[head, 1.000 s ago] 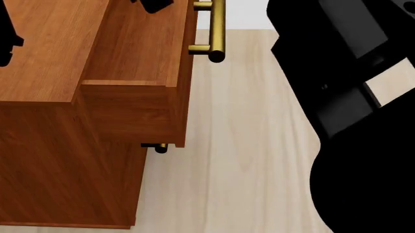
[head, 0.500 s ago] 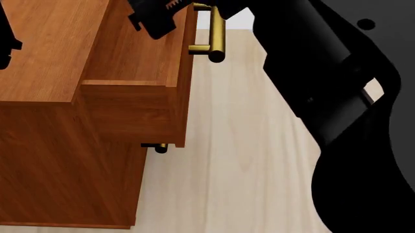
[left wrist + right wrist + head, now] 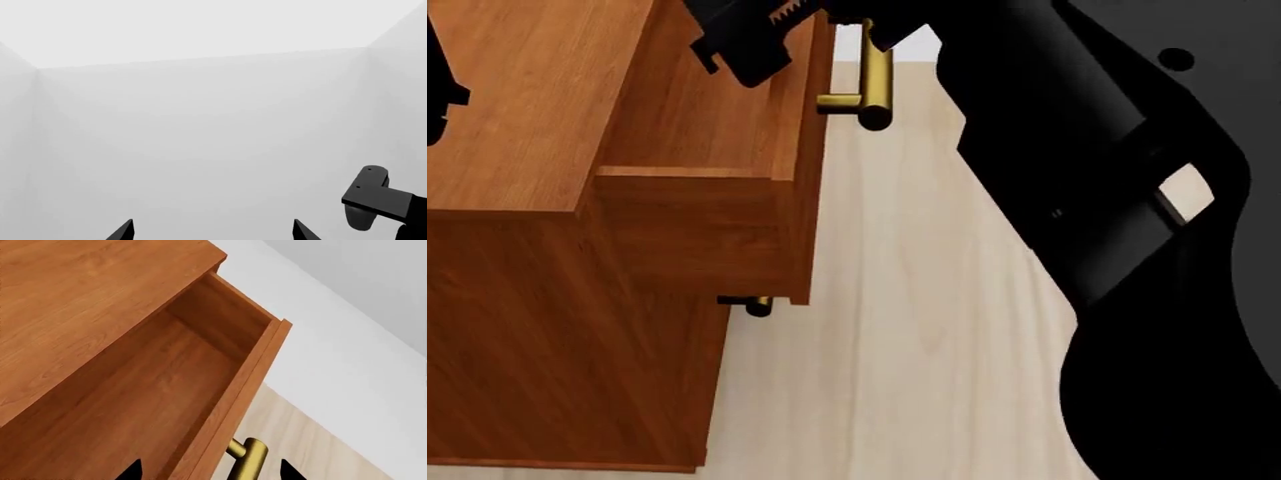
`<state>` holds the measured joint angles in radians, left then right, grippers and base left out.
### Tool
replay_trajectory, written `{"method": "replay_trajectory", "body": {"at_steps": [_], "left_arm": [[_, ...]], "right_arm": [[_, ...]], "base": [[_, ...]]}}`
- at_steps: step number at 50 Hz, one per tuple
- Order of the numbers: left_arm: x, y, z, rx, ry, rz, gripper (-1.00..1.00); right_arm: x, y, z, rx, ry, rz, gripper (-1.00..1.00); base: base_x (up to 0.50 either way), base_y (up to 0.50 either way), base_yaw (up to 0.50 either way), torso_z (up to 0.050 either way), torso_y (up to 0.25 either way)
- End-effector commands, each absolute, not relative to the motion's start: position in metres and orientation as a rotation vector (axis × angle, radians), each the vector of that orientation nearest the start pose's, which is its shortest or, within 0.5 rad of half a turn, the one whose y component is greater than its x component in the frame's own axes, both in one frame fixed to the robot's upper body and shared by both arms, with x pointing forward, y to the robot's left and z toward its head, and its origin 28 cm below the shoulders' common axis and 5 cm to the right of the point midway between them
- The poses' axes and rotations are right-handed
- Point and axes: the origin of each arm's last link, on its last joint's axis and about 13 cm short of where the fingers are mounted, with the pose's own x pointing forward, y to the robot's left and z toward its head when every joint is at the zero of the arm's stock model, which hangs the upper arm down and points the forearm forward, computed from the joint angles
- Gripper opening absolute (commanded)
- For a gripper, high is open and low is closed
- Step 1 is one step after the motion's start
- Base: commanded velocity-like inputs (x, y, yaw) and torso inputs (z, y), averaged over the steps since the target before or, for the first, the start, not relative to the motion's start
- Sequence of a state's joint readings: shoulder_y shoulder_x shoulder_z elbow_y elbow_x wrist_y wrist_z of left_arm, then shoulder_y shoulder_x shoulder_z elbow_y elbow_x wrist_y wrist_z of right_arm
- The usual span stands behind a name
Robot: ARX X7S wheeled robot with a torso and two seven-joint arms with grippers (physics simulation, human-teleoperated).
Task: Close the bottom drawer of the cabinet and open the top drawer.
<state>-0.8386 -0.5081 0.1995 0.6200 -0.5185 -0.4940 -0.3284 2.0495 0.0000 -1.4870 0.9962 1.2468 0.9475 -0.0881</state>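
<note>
Right gripper (image 3: 807, 30) is straddling the top drawer's (image 3: 714, 110) front at twelve o'clock, fingers spread, brass handle (image 3: 874, 85) between them. Left gripper (image 3: 212, 232) is hanging open, empty.

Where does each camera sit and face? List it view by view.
Head: above, looking down at the cabinet, its pulled-out top drawer and the wooden floor; the black right arm fills the right side.
Left wrist: faces blank pale walls; two finger tips show, spread apart.
Right wrist: over the open drawer; finger tips flank the brass handle.
Shared: head and right wrist both show drawer and handle.
</note>
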Motion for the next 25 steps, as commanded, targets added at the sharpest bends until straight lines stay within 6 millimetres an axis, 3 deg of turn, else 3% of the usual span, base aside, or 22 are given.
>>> {"method": "replay_trajectory", "body": {"at_steps": [1, 25], "left_arm": [[0.253, 0.232, 0.298, 0.106, -0.804, -0.113, 1.00], [0.253, 0.231, 0.296, 0.101, -0.802, -0.113, 1.00]], "right_arm": [[0.378, -0.035, 0.383, -0.550, 0.459, 0.368, 1.00], [0.383, -0.062, 0.383, -0.598, 0.556, 0.270, 1.00]], "base": [[0.00, 0.00, 0.00, 0.000, 0.000], [0.00, 0.00, 0.00, 0.000, -0.005]]}}
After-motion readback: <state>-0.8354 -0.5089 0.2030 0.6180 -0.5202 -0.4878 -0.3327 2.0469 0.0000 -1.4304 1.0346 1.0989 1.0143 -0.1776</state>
